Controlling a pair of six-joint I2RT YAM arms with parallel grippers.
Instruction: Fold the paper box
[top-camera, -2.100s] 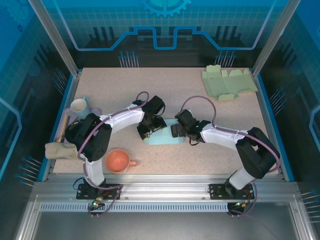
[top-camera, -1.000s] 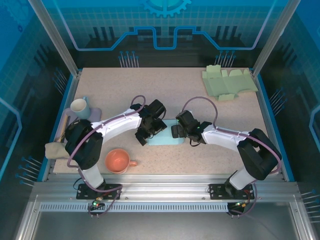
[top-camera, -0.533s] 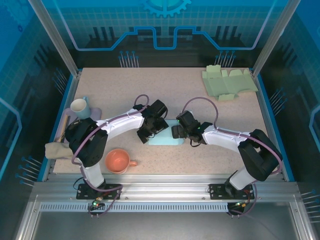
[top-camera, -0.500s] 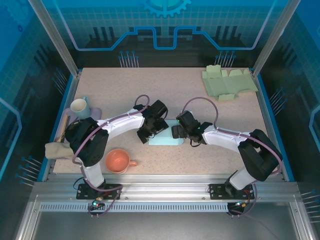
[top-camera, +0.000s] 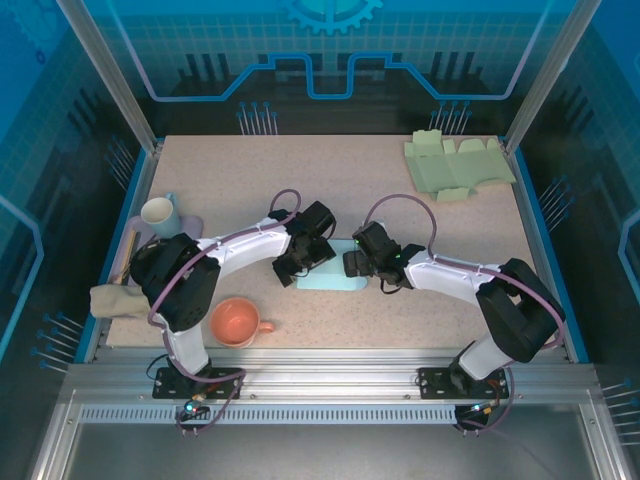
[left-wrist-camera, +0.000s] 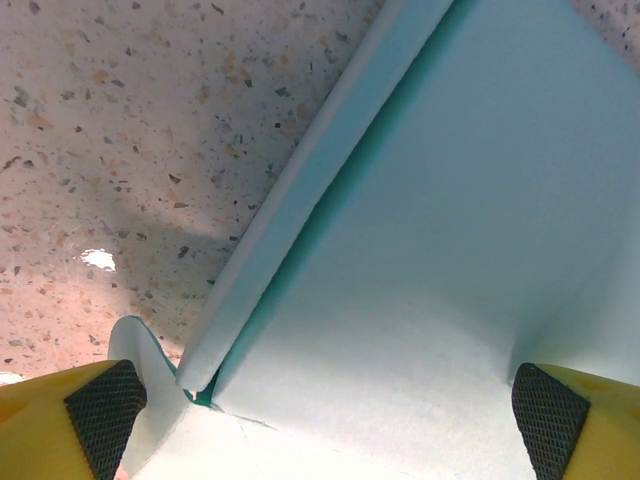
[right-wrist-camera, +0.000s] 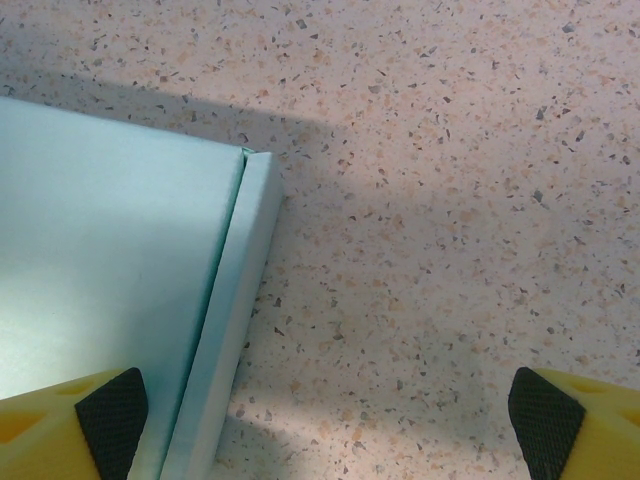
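Both pincers gape wide and empty. The left gripper (top-camera: 289, 269) is holding still over the pale-blue flat paper box (top-camera: 335, 280) at mid-table, the right gripper (top-camera: 351, 264) at its other end; folding looks unfinished.

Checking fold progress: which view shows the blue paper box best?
Left wrist: the blue paper box is close-up, one side flap partly raised. Right wrist catches one corner; in top external arms hide most.

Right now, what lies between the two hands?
The pale blue paper box lies between the left hand and right hand, seen in the top view.
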